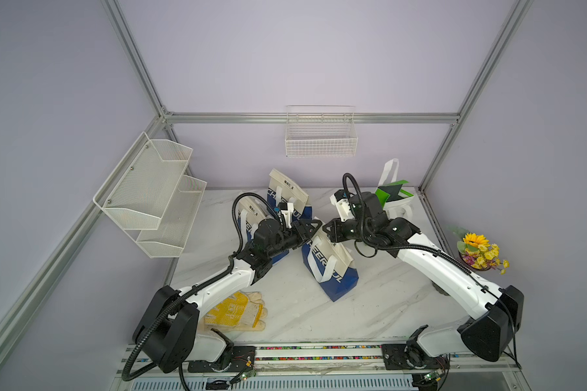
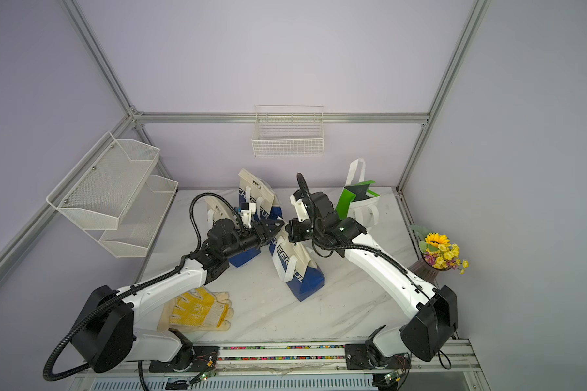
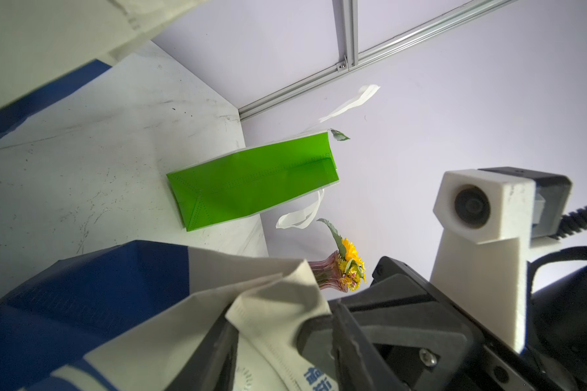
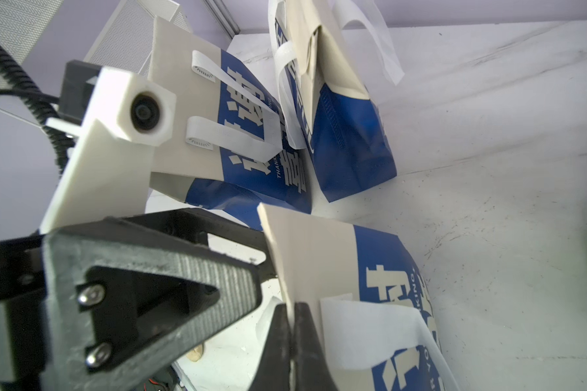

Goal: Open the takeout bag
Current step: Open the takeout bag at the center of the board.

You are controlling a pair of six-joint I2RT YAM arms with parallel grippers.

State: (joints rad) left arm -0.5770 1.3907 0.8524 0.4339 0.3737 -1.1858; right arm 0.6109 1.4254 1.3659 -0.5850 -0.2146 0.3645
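On the white marble tabletop (image 1: 387, 304), mid-table, the blue-and-cream non-woven takeout bag with white strap handles (image 1: 332, 270) leans tilted. Its long axis runs near-right to far-left, blue base near, cream mouth far. The left gripper (image 3: 282, 338) has its fingers partly spread astride the mouth fold. The right gripper (image 4: 292, 318) has its fingers pressed together, pinching the cream rim.

Robot lab test cell, as shown by marble-look tabletop (image 1: 319, 321) boxed in by aluminium extrusion frame (image 1: 312, 117) and lilac wall panels (image 1: 302, 50), with left arm (image 1: 224, 287) and right arm (image 1: 438, 267) mounted on a front rail (image 1: 319, 353).
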